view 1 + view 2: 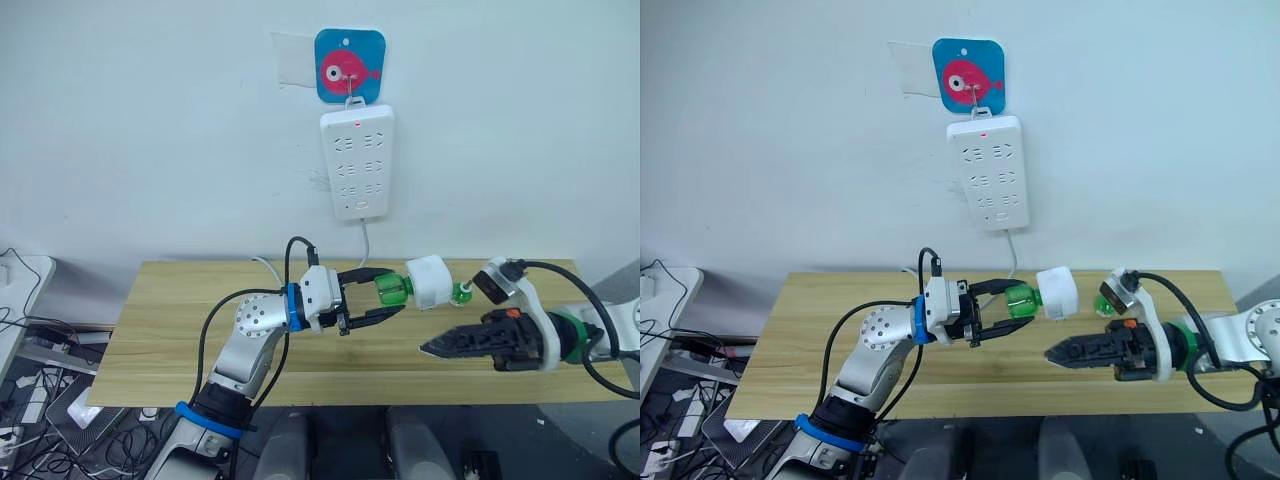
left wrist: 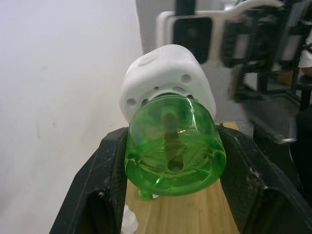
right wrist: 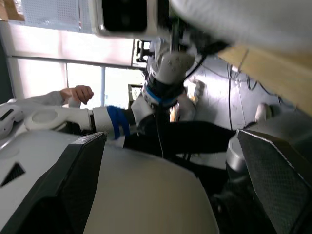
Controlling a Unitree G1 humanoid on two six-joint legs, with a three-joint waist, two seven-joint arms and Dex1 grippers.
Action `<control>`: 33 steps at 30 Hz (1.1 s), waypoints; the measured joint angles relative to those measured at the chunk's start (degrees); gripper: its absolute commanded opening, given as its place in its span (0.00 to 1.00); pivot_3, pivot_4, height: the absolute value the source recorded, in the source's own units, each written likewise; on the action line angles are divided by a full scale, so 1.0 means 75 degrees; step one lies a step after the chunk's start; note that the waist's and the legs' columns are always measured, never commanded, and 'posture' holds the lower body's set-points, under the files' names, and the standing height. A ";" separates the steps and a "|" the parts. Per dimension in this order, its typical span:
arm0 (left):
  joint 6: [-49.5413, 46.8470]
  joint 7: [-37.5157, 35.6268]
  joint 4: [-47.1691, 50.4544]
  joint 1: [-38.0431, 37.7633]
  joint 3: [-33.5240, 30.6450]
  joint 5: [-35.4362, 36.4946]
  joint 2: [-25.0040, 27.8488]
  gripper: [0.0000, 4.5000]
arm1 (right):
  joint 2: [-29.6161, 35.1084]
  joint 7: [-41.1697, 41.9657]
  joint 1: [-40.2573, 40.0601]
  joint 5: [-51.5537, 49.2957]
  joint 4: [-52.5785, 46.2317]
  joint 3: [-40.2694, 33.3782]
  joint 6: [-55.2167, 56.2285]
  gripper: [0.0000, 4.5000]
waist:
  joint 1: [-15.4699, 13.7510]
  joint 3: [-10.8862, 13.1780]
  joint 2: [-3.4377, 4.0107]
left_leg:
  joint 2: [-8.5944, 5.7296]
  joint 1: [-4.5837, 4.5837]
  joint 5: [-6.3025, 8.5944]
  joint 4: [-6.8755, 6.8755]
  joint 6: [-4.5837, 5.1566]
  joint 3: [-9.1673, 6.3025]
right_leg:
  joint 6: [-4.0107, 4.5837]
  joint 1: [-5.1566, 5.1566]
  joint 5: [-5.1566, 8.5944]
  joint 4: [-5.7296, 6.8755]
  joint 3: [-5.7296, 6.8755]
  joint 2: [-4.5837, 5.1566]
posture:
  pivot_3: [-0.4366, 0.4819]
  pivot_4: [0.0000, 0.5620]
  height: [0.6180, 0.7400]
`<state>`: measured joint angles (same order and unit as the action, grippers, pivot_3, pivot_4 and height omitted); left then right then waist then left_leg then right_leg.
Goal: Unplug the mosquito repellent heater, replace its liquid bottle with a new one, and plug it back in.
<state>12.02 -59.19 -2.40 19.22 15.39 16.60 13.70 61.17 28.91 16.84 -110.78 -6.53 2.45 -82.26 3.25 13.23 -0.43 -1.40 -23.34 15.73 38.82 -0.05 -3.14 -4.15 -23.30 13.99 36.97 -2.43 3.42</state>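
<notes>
Left wrist view: left gripper (image 1: 385,296) clasps a glossy green bottle (image 2: 173,146) screwed into the rounded white mosquito repellent heater (image 1: 431,281); right gripper (image 1: 432,348) released.

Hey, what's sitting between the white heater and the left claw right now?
The green liquid bottle: it joins the heater to the left claw, whose fingers clamp its sides. The left wrist view shows this best.

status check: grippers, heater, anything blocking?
Left gripper shut on green bottle, heater attached, unplugged. Right gripper free. Second bottle beside heater.
</notes>
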 measured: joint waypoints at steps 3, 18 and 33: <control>0.0001 -0.0004 -0.0002 0.0021 -0.0002 0.0001 -0.0006 0.50 | 0.0172 0.0524 -0.0185 0.0955 -0.0005 -0.0337 0.0010 0.96 | -0.0003 0.0000 0.0000 | 0.0000 0.0001 0.0000 0.0003 0.0000 0.0003 | 0.0000 0.0000 0.0000 0.0001 -0.0001 -0.0001 | 0.34 0.40 1.00; -0.0068 -0.0217 0.0098 0.0061 0.0030 0.0049 0.0083 0.50 | -0.1938 0.2606 0.2788 0.6793 0.4353 -0.0239 0.2084 0.01 | 0.0067 0.0001 0.0000 | 0.0018 -0.0005 0.0000 -0.0002 -0.0001 0.0012 | 0.0003 -0.0017 -0.0002 0.0003 -0.0014 -0.0021 | 0.33 0.38 1.00; -0.0238 -0.0098 0.0178 0.0180 -0.0010 0.0063 0.0187 0.50 | -0.2556 0.2768 0.1208 0.5616 0.1355 -0.1204 -0.0702 0.01 | -0.0009 0.0000 0.0000 | 0.0010 -0.0015 -0.0001 0.0008 -0.0001 0.0001 | 0.0006 -0.0023 -0.0005 0.0011 -0.0006 -0.0010 | 0.34 0.38 1.00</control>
<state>10.23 -59.93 -1.06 20.57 15.31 17.07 15.10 42.00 49.67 25.90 -68.66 3.64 -6.57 -87.53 3.18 13.23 -0.43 -1.32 -23.46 15.72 38.88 -0.06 -3.13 -4.10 -23.47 13.95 37.06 -2.47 3.35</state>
